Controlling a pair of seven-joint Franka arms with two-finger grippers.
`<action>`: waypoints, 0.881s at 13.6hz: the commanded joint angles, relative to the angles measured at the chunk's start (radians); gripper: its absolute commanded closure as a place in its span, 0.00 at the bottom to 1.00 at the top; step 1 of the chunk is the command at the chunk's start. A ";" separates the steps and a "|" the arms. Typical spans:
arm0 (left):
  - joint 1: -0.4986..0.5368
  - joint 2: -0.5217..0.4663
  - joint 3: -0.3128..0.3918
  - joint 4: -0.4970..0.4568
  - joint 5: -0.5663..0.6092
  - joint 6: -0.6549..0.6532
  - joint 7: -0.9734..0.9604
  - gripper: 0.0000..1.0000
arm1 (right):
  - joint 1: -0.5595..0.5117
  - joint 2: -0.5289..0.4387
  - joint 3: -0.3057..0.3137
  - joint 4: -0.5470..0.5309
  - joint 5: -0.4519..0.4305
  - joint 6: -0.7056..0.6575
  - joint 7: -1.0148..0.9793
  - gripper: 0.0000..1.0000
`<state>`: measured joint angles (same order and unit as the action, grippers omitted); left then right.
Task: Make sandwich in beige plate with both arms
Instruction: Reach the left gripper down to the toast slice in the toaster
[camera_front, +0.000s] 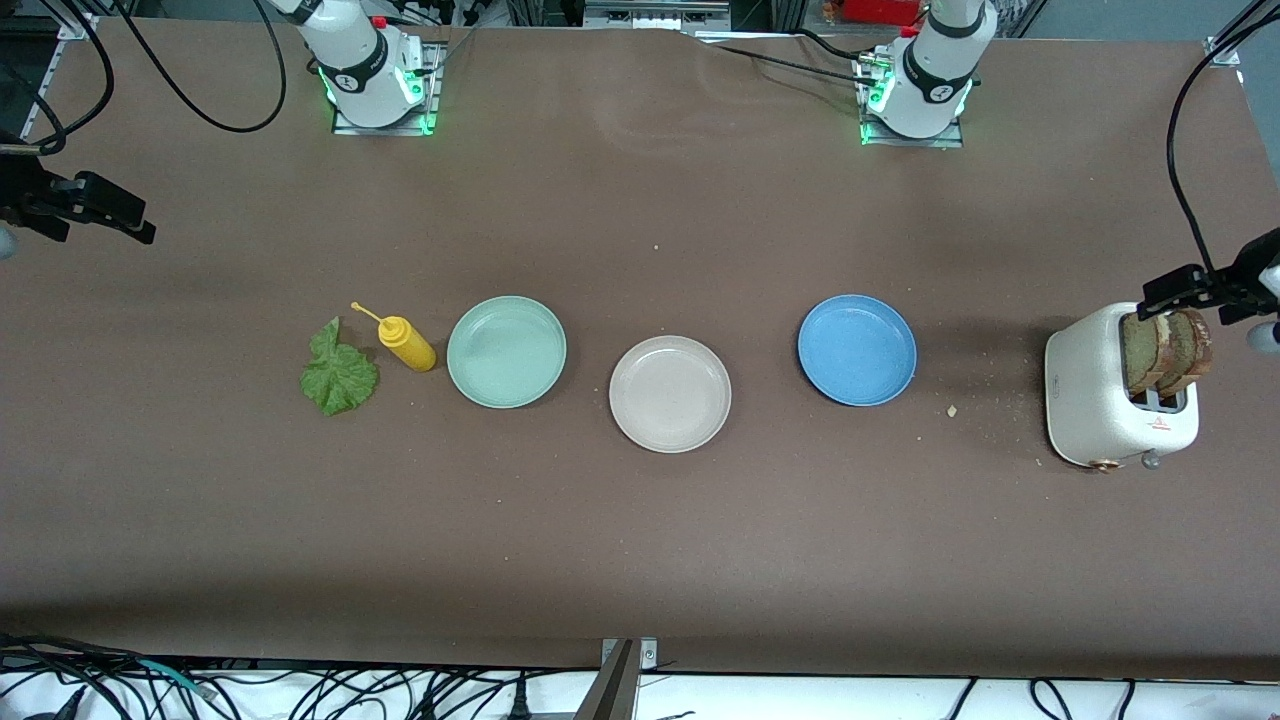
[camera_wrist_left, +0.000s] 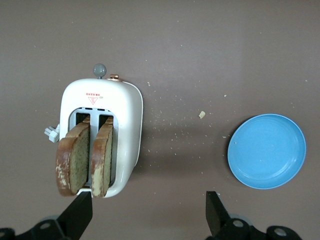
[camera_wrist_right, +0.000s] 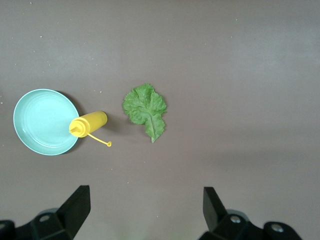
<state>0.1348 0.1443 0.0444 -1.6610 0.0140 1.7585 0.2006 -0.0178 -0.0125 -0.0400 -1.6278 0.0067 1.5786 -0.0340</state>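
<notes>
The round beige plate (camera_front: 670, 394) lies empty at the table's middle. Two brown bread slices (camera_front: 1165, 350) (camera_wrist_left: 75, 160) stand upright in the slots of a white toaster (camera_front: 1090, 400) (camera_wrist_left: 127, 120) at the left arm's end. A crinkled green lettuce leaf (camera_front: 338, 375) (camera_wrist_right: 146, 110) lies flat on the table toward the right arm's end. My left gripper (camera_front: 1175, 288) (camera_wrist_left: 148, 200) hangs open over the toaster's edge, holding nothing. My right gripper (camera_front: 115, 212) (camera_wrist_right: 145, 195) hangs open and empty over bare table at the right arm's end, apart from the leaf.
A yellow squeeze bottle (camera_front: 406, 343) (camera_wrist_right: 89, 123) lies on its side between the leaf and a mint-green plate (camera_front: 506, 351) (camera_wrist_right: 42, 121). A blue plate (camera_front: 857, 350) (camera_wrist_left: 266, 151) sits between the beige plate and the toaster. Crumbs are scattered near the toaster.
</notes>
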 joint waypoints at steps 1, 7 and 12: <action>0.020 0.006 -0.008 -0.051 -0.002 0.074 0.031 0.00 | 0.002 -0.003 -0.001 0.016 0.013 -0.020 -0.003 0.00; 0.074 0.006 -0.008 -0.187 -0.002 0.248 0.106 0.00 | 0.002 -0.003 -0.006 0.016 0.015 -0.020 -0.003 0.00; 0.094 0.009 -0.008 -0.262 -0.002 0.343 0.128 0.00 | 0.001 -0.003 -0.008 0.016 0.013 -0.020 -0.003 0.00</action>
<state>0.2112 0.1672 0.0449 -1.8809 0.0141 2.0544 0.2955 -0.0180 -0.0125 -0.0447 -1.6277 0.0067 1.5786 -0.0341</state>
